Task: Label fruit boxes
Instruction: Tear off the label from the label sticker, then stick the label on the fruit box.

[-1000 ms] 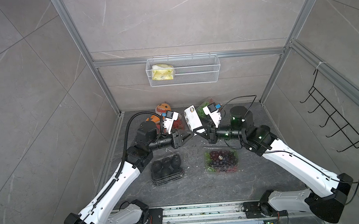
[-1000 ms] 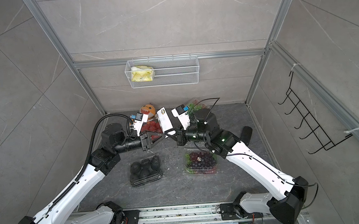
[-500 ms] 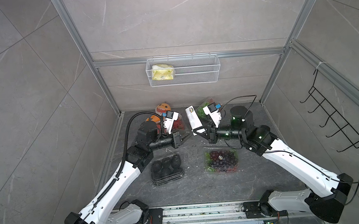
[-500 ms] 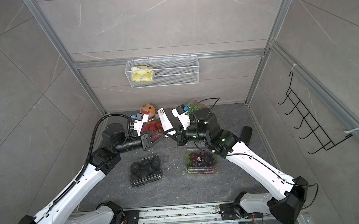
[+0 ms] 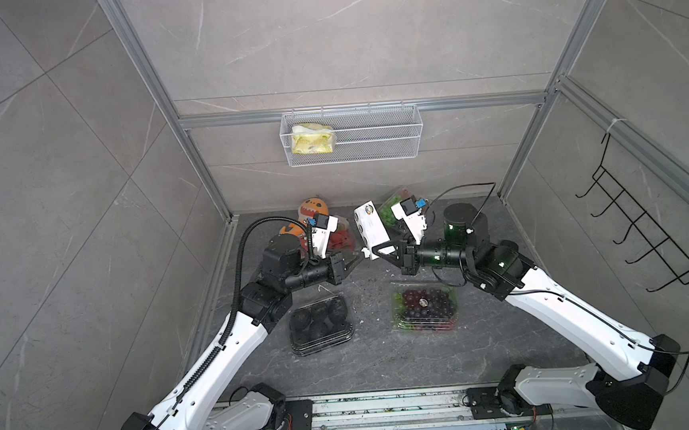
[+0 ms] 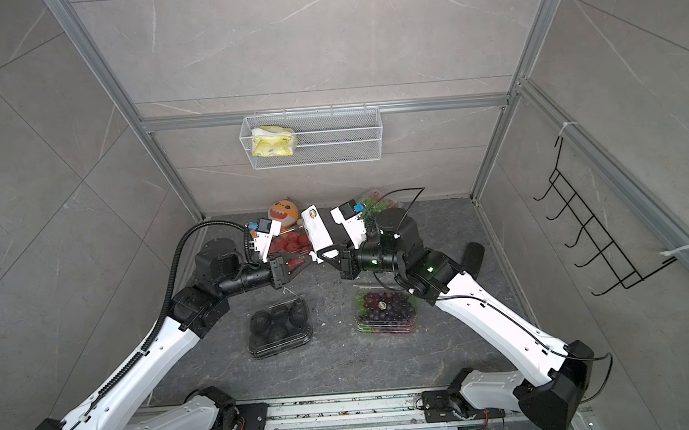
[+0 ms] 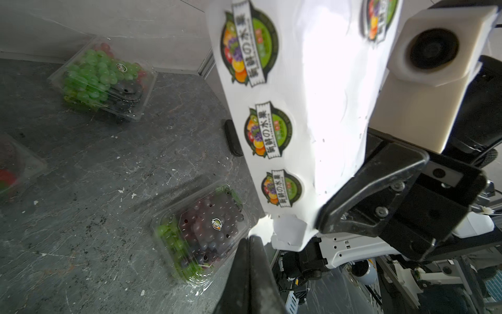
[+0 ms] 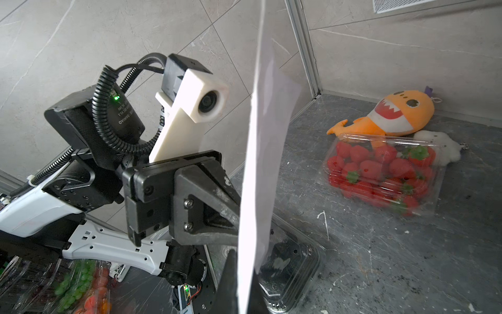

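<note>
In both top views, find the right gripper (image 5: 376, 250) clamped on the foot of the sheet (image 5: 370, 226), holding it upright above the floor (image 5: 377, 346). Find the left gripper (image 5: 358, 257) with fingers together, its tip touching the sheet's lower corner. Place the purple-grape box (image 5: 424, 308) and avocado box (image 5: 319, 323) at the front, and the strawberry box (image 5: 342, 241) and green-grape box (image 5: 388, 212) by the back wall (image 5: 456, 175). All four rest on the floor. No label to be made out on the avocado lid.

In the left wrist view, count three stickers (image 7: 267, 131) down one edge of the sheet and part of a fourth across from them. Note a torn white flap right at the left fingertips; cannot tell whether a sticker is pinched there. Note a label (image 7: 217, 223) on the purple-grape lid and another label (image 7: 119, 66) on the green-grape lid.

In the right wrist view, see only the sheet's blank back, nearly edge on. See no label on the strawberry lid.

Judge two boxes done and two left, with the next sticker probably being peeled.
</note>
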### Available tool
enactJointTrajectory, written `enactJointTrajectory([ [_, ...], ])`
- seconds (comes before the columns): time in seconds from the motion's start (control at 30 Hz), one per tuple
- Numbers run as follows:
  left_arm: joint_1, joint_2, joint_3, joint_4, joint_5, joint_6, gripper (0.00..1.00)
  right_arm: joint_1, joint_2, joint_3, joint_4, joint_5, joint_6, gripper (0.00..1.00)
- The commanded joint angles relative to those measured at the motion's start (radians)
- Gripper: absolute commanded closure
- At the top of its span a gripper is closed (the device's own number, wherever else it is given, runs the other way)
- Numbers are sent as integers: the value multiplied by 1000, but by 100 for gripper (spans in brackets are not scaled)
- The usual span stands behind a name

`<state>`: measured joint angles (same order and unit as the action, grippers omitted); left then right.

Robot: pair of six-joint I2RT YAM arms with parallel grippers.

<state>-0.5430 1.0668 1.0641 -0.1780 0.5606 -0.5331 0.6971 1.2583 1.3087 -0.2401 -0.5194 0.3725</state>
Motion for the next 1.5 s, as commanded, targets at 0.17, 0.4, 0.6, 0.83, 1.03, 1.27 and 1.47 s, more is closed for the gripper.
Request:
enactJointTrajectory([
  [0.17,43,-46,13,-85,-94,62,100,1,-36,-13,-27,33,-28,100],
  [0.4,53,63,157,-346,-347,215,100,1,-69,-57,-50,131,-58,100],
  [0.6,52,288,343,-546,-624,373,100,2,-96,-116,-66,184,-106,100],
  [0.83,53,541,510,-618,-819,512,100,0,-156,-180,-70,247,-144,100],
  [1.03,53,738,634,-660,-968,587,100,0,-204,-220,-71,279,-155,100],
  [1.27,66,896,751,-701,-1026,613,100,0,-225,-239,-62,280,-150,100],
  [1.47,86,957,798,-713,-1049,616,100,-2,-223,-247,-53,273,-147,100],
])
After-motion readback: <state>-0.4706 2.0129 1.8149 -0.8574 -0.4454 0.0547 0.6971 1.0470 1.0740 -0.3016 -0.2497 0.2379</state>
